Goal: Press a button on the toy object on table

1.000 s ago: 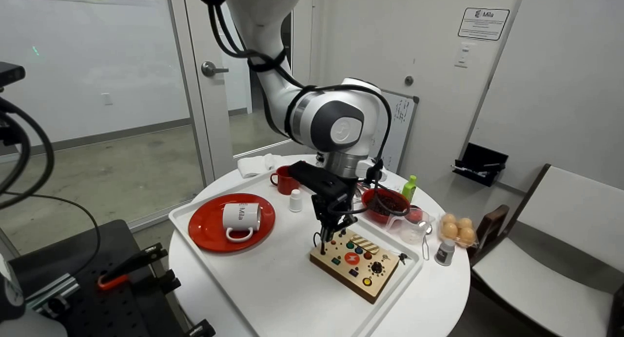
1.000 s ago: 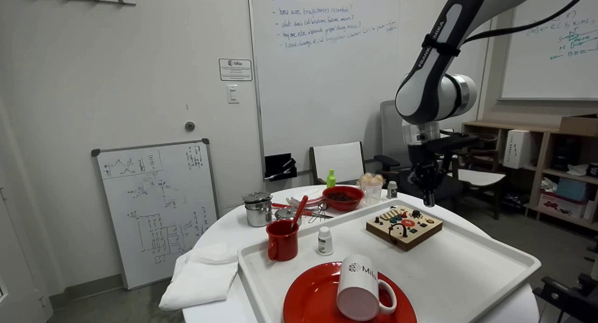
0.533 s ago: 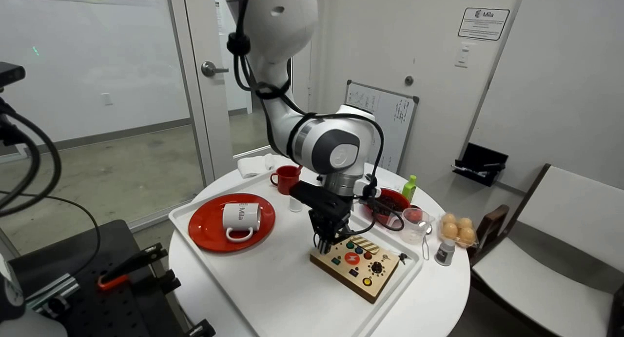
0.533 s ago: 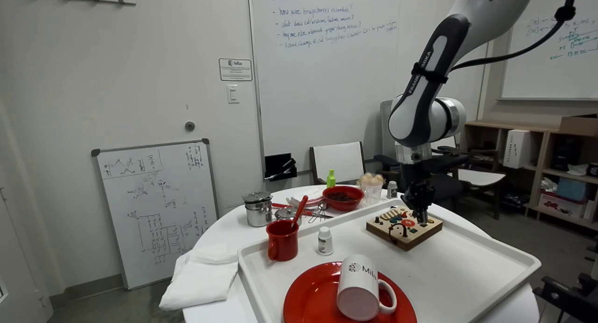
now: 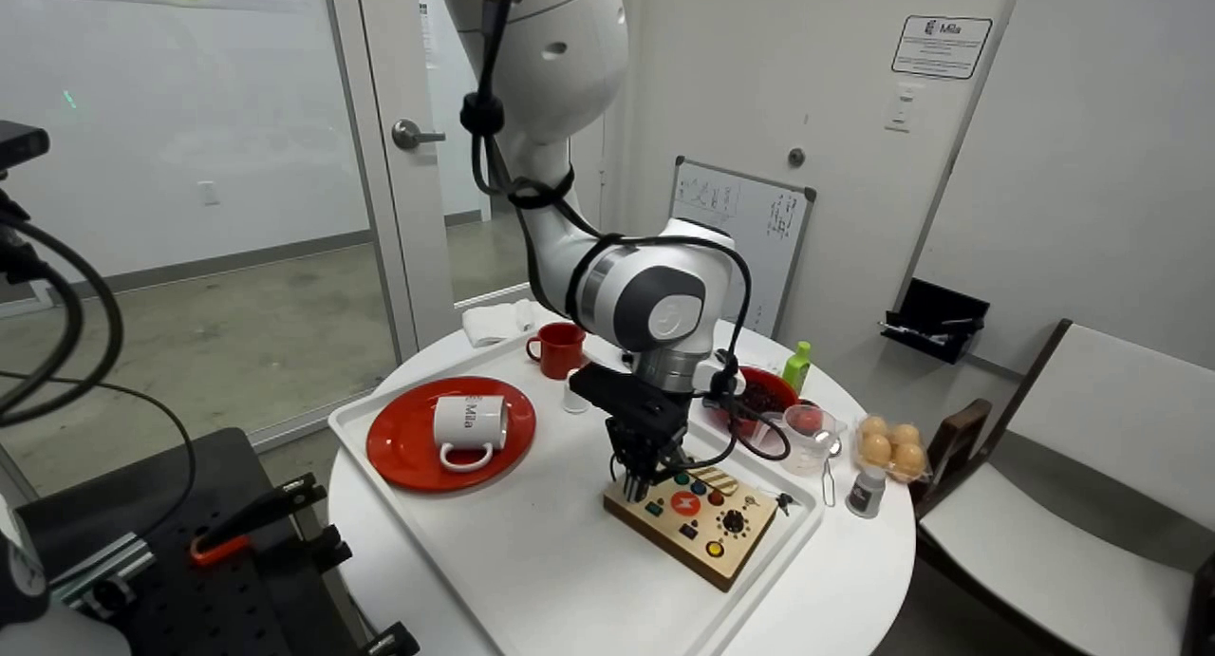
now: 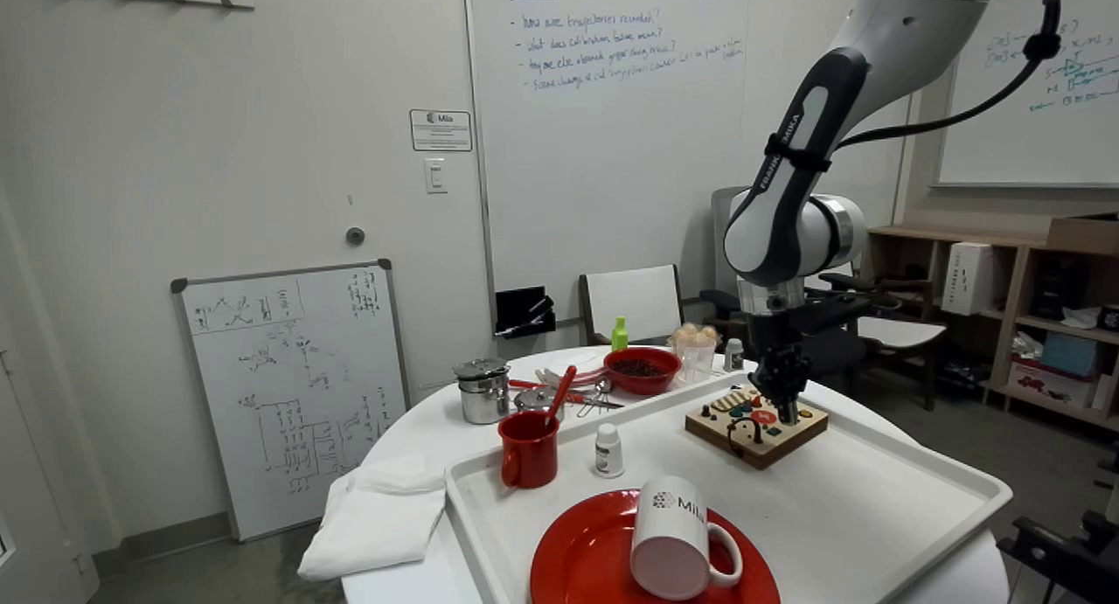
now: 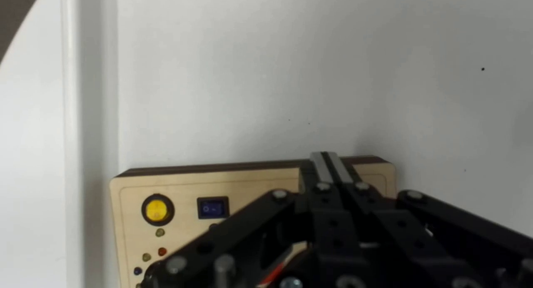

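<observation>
The toy object is a light-wood board with coloured buttons and switches on its top. It lies flat in a white tray on the round white table. It also shows in an exterior view and in the wrist view, where a yellow button and a blue rocker switch are in sight. My gripper points down over one end of the board; its closed fingertips overlap the board's long edge in the wrist view. Nothing shows between them. Whether they touch the board I cannot tell. The arm hides some controls.
A red plate with a white mug lies in the tray. A red cup and a white shaker stand near. A red bowl, eggs and a grey-capped shaker stand beyond the tray rim.
My gripper has come down from above onto the level of the board's end, mostly in the first half second. Since then it has shifted only slightly. The board has not moved.
</observation>
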`<act>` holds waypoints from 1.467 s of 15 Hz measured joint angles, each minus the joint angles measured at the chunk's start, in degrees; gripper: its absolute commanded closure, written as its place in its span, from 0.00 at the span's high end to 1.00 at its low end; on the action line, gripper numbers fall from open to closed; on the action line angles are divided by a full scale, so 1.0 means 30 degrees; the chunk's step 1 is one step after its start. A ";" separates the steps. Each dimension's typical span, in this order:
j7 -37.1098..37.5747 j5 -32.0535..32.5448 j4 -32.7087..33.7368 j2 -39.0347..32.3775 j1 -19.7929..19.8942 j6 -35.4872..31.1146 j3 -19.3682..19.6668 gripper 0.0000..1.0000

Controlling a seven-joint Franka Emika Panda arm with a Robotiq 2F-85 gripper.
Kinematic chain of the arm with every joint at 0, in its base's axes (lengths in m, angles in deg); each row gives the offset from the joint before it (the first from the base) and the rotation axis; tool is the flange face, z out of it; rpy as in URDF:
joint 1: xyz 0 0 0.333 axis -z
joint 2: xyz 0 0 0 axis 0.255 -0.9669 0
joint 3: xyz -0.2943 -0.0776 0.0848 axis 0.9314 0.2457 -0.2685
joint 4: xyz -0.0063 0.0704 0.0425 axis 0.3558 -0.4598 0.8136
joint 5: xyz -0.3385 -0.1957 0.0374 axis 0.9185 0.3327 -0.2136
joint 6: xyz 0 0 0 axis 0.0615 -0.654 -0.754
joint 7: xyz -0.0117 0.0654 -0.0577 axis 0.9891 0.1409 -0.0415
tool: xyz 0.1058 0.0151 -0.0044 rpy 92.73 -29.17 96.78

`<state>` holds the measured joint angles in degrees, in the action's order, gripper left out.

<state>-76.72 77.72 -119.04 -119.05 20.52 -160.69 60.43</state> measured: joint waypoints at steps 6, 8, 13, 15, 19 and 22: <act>0.0051 -0.0001 0.0620 -0.0522 0.0025 -0.0146 0.0315 0.07; 0.0071 0.0003 0.1022 -0.0787 0.0022 -0.0244 0.0364 0.07; 0.0094 0.0004 0.1868 -0.1380 0.0022 -0.0251 0.0379 0.07; 0.0102 0.0003 0.2168 -0.1671 0.0029 -0.0250 0.0381 0.06; 0.0144 0.0002 0.2645 -0.2197 0.0047 -0.0250 0.0382 0.07; 0.0173 -0.0002 0.2865 -0.2352 0.0054 -0.0250 0.0382 0.07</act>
<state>-76.20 77.71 -110.45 -126.11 20.68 -161.44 61.58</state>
